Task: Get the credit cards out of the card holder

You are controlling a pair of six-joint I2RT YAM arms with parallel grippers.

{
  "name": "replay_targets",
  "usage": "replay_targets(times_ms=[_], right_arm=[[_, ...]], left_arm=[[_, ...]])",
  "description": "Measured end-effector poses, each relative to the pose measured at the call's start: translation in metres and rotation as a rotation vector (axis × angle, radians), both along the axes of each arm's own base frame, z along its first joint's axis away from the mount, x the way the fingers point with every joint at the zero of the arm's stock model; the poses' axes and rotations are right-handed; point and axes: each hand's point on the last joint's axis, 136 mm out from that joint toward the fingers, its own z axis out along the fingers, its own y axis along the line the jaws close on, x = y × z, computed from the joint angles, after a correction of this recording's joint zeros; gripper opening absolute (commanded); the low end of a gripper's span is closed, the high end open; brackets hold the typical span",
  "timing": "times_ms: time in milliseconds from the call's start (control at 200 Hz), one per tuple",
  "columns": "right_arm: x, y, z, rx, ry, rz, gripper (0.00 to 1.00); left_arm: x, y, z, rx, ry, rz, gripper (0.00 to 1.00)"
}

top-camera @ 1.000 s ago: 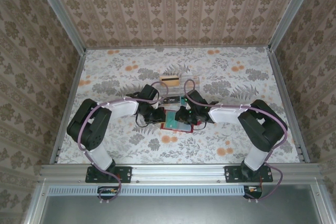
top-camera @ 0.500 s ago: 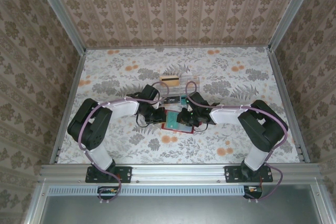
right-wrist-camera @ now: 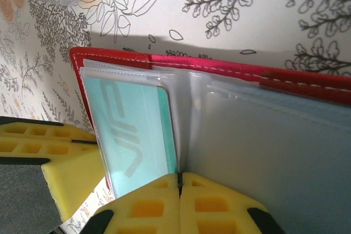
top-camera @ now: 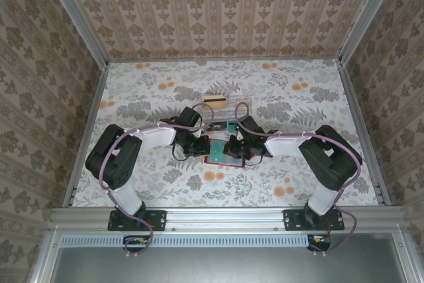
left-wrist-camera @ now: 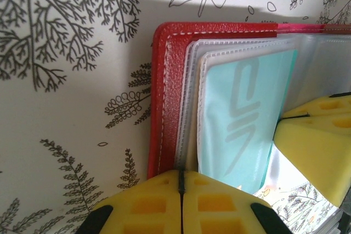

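Card holder (top-camera: 222, 160) is lying open on the flowery worktop (top-camera: 298, 170), pretty much dead centre between the two arms and just this side of a clear plastic tray (top-camera: 228, 107). Up close it's a flat red thing with a pebbly leather-look grain. A neat line of pale stitching runs round its rounded corner. Inside is a stack of floppy see-through plastic sleeves with dotted, welded-looking edges, a bit milky and glossy where the light hits.

One sleeve has a teal card (left-wrist-camera: 247, 119) tucked in it. It's thin and rectangular with a paler squiggly logo, and looks slightly frosted through the plastic. Over in the tray there's a tan card (top-camera: 212, 101) with a dark stripe; from overhead it's too small to say how it's propped.

Left hand (left-wrist-camera: 181, 187) is clenched tight. Its chunky yellow pads, moulded with square pockets, are pressed flat together right on the card holder's edge, where the red cover meets the outer sleeve. Right hand (right-wrist-camera: 180, 190) is clamped down too, pads meeting on the fold of the clear sleeves just beside the teal card. Which exact layer each one has pinched, can't tell. The two hands come at the card holder from opposite sides, near each other but apart.
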Motion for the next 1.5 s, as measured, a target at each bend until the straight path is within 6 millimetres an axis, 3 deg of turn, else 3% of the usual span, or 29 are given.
replay_targets(times_ms=[215,715,760,960,1250,1500], right_arm=[[0.000,-0.003,-0.001,0.008,-0.001,-0.008,0.00],[0.001,-0.032,0.010,0.011,-0.024,-0.052,0.00],[0.000,-0.032,0.009,0.008,-0.023,-0.049,0.06],[-0.002,-0.030,0.009,0.005,-0.031,-0.027,0.19],[-0.001,-0.012,0.023,0.027,-0.065,0.029,0.19],[-0.002,-0.008,0.015,0.016,-0.043,0.038,0.19]], left_arm=[[0.000,0.000,0.000,0.000,0.000,-0.001,0.06],[-0.002,-0.002,-0.001,0.005,-0.001,-0.009,0.05],[-0.002,-0.002,-0.001,0.005,-0.001,-0.009,0.05],[-0.003,0.001,0.001,0.018,-0.007,-0.004,0.06],[0.009,-0.007,0.023,-0.007,-0.051,-0.002,0.06],[0.006,-0.009,0.015,0.002,-0.032,-0.012,0.06]])
